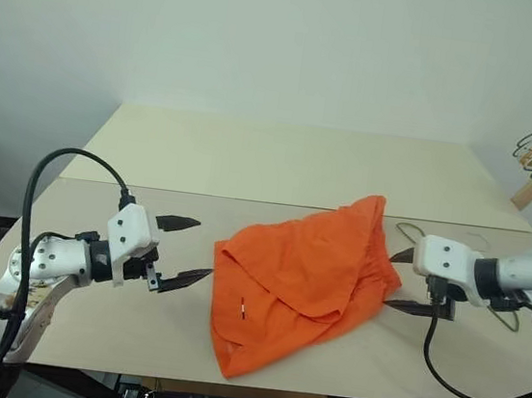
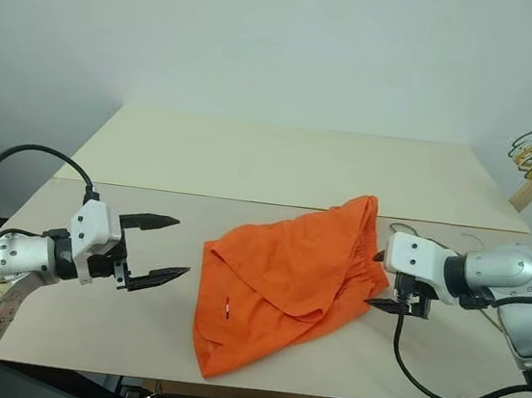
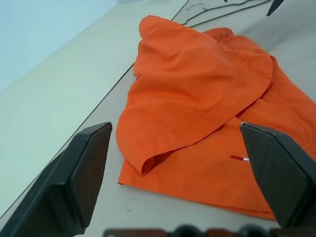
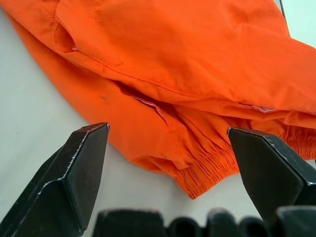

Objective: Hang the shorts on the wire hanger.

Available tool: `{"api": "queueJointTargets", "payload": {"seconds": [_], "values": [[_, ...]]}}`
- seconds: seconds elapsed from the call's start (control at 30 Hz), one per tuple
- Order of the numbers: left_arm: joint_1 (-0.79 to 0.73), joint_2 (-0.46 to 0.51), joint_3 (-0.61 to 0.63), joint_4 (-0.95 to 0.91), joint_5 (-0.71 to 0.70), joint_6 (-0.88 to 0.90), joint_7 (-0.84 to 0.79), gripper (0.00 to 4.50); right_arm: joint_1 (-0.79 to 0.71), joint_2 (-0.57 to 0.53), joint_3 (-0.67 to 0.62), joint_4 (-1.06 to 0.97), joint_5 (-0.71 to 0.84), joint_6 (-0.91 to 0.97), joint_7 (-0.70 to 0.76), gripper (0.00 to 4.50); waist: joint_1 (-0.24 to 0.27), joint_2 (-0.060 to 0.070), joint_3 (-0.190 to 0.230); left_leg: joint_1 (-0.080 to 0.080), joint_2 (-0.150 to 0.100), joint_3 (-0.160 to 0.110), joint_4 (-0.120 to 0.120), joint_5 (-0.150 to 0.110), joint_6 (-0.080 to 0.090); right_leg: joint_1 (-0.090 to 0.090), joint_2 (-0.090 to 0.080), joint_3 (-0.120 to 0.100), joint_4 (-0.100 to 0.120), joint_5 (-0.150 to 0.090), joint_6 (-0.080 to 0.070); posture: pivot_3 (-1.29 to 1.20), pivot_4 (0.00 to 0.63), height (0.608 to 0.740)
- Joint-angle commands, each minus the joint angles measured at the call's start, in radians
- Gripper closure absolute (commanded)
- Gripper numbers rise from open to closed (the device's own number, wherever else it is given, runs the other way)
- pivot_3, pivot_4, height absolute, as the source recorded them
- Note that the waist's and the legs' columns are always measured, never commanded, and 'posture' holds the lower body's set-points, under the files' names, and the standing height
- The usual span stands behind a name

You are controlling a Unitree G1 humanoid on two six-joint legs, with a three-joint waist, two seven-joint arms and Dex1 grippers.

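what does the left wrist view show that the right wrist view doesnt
Left wrist view: the thin olive-grey wire hanger lying on the table beyond the cloth, and the small white mark near one leg of the bright orange cloth shorts.

Right wrist view: the gathered elastic waistband at the near edge of the shorts, seen close between the right gripper and its black fingers.

Both: the crumpled shorts on the pale table, framed by a wide-open pair of fingers; the left gripper holds nothing, nor does the right.
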Motion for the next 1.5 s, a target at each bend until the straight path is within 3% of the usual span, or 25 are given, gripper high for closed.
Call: {"api": "queueJointTargets", "payload": {"seconds": [0.03, 0.5, 0.9, 1.07, 1.4, 1.5], "values": [[-0.023, 0.002, 0.002, -0.01, 0.011, -0.011, 0.014, 0.0, -0.007, 0.002, -0.03, -0.016, 0.0, -0.014, -0.01, 0.07, 0.001, 0.0, 0.0, 0.0, 0.0, 0.0, 0.0, 0.0, 0.0, 0.0, 0.0, 0.0, 0.0, 0.0, 0.0, 0.09, 0.0, 0.74], [-0.025, -0.003, -0.019, -0.025, 0.017, -0.017, 0.012, 0.0, -0.056, 0.053, -0.044, 0.076, -0.022, -0.152, -0.062, 0.07, -0.002, 0.0, 0.0, 0.0, 0.0, 0.0, 0.0, 0.0, 0.0, 0.001, 0.0, -0.001, 0.0, 0.0, 0.0, 0.05, 0.0, 0.74], [-0.036, 0.023, -0.037, -0.002, 0.018, -0.02, -0.046, 0.0, -0.133, 0.067, 0.113, 0.375, -0.374, -0.593, -0.207, 0.07, -0.026, 0.0, 0.0, 0.001, 0.0, 0.001, 0.0, 0.001, -0.001, 0.001, 0.0, -0.001, 0.0, 0.0, 0.0, 0.04, 0.0, 0.74], [-0.02, 0.018, -0.039, -0.024, 0.018, -0.017, -0.041, 0.0, -0.208, 0.098, 0.205, 0.547, -0.552, -0.78, -0.341, 0.07, -0.046, 0.0, 0.0, 0.001, 0.0, 0.001, 0.0, 0.001, -0.002, 0.001, 0.0, 0.0, 0.0, 0.0, 0.0, 0.05, 0.0, 0.74], [0.02, 0.014, -0.039, -0.063, 0.016, -0.007, -0.024, 0.0, -0.324, 0.189, 0.315, 0.793, -0.701, -0.989, -0.495, 0.07, -0.055, 0.0, 0.0, 0.002, 0.0, 0.0, 0.0, 0.002, -0.003, 0.002, 0.0, 0.0, 0.001, 0.0, 0.0, 0.08, 0.0, 0.74], [0.036, 0.011, -0.043, -0.077, 0.016, -0.004, -0.018, 0.0, -0.338, 0.188, 0.336, 0.841, -0.723, -1.019, -0.501, 0.96, -0.055, 0.0, 0.0, 0.003, 0.001, 0.0, 0.0, 0.002, -0.003, 0.003, 0.0, 0.001, 0.001, 0.0, 0.0, 0.08, 0.0, 0.74]]}}
